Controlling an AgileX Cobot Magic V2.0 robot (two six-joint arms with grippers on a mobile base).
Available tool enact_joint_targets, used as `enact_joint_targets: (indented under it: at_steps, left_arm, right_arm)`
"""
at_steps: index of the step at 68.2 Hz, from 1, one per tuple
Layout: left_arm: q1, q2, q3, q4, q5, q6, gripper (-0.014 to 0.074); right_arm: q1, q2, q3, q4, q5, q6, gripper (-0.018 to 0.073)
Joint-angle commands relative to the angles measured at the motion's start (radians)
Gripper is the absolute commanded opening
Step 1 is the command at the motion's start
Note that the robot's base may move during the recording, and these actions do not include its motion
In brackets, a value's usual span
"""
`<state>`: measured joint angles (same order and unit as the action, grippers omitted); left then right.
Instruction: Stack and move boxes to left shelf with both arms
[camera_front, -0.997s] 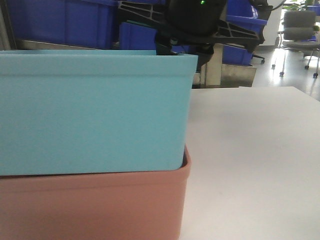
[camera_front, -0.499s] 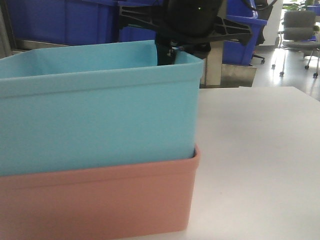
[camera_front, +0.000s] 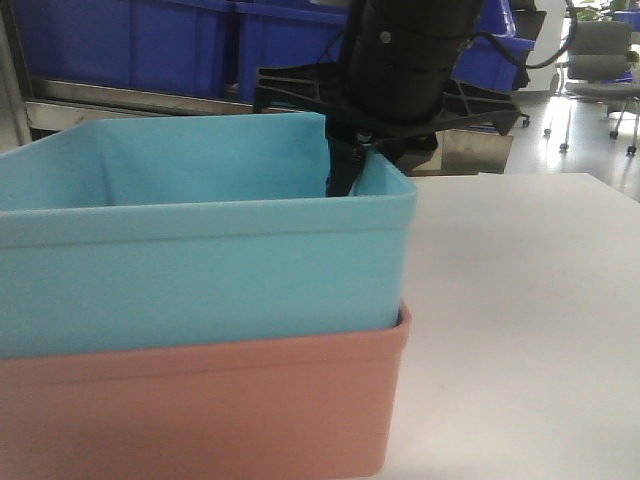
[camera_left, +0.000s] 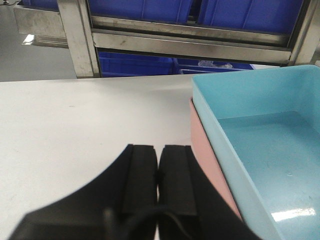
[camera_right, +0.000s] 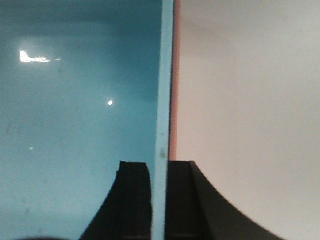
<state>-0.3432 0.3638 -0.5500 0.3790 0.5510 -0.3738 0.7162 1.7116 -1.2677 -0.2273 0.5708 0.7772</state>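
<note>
Your right claw (camera_right: 159, 167) is clamped on the right wall of the blue box (camera_front: 200, 270). One finger (camera_right: 134, 200) is inside the box and the other is outside. The thin blue wall is squeezed between them. Your right arm (camera_front: 400, 70) comes down from above at the far right corner of the box and points down at a slant.

The blue box sits inside the pink box (camera_front: 200, 410). Its top sticks up well above the pink rim. Both boxes stand on the white tabletop (camera_front: 520, 300), at the near left of the front view.

Your left claw (camera_left: 158, 150) is pressed together with nothing in it. It hangs high over the tabletop, just to the left of the boxes, and points to the far side.

Past the tabletop stands a steel rack (camera_left: 190, 45) with dark blue bins (camera_front: 130, 45) in it. A grey chair (camera_front: 600, 50) is at the far right.
</note>
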Motion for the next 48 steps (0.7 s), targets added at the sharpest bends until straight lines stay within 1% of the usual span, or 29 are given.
enact_joint_targets:
  at_steps: [1,4,7,10,12,17,20,23,25,27,32,39,45,48]
  left_arm:
    - [0.001,0.006,-0.027,0.016,-0.083,0.0,-0.0006]
    - [0.001,0.006,-0.027,0.016,-0.083,0.0,0.0004]
    - [0.001,0.006,-0.027,0.016,-0.083,0.0,0.0029]
    - [0.001,0.006,-0.027,0.016,-0.083,0.0,0.0064]
    - [0.001,0.006,-0.027,0.016,-0.083,0.0,0.0095]
    - [0.001,0.006,-0.027,0.007,-0.083,0.0,0.0198]
    - [0.001,0.008,-0.027,-0.004,-0.083,0.0,0.0302]
    - [0.001,0.014,-0.029,-0.017,-0.073,0.0,0.0383]
    - [0.001,0.022,-0.035,-0.029,-0.061,0.0,0.0443]
    - [0.001,0.032,-0.043,-0.037,-0.048,0.0,0.0483]
    - [0.001,0.07,-0.076,-0.072,0.012,0.0,0.0544]
    - [0.001,0.156,-0.137,-0.14,0.087,0.0,0.0556]
    - [0.001,0.259,-0.204,-0.209,0.125,0.0,0.0556]
    - [0.001,0.31,-0.23,-0.221,0.132,0.0,0.0556]
  right_arm:
    - [0.001,-0.058,-0.024,-0.026,-0.051,0.003,0.0078]
    - [0.001,-0.058,-0.024,-0.026,-0.052,0.003,0.011]
    - [0.001,-0.058,-0.024,-0.026,-0.052,0.003,0.0177]
    - [0.001,-0.058,-0.024,-0.026,-0.052,0.003,0.0256]
    - [0.001,-0.058,-0.024,-0.026,-0.052,0.002,0.0332]
    - [0.001,-0.059,-0.025,-0.026,-0.05,0.002,0.0486]
    - [0.001,-0.059,-0.034,-0.031,-0.032,0.0,0.0581]
    - [0.001,-0.059,-0.047,-0.033,-0.008,-0.006,0.0629]
    - [0.001,-0.059,-0.058,-0.035,0.016,-0.015,0.063]
    - [0.001,-0.059,-0.073,-0.036,0.034,-0.027,0.0619]
    - [0.001,-0.059,-0.105,-0.036,0.076,-0.067,0.0612]
    - [0.001,-0.059,-0.149,-0.036,0.132,-0.125,0.0612]
    - [0.001,-0.059,-0.168,-0.036,0.163,-0.133,0.0612]
    - [0.001,-0.059,-0.169,-0.037,0.17,-0.133,0.0612]
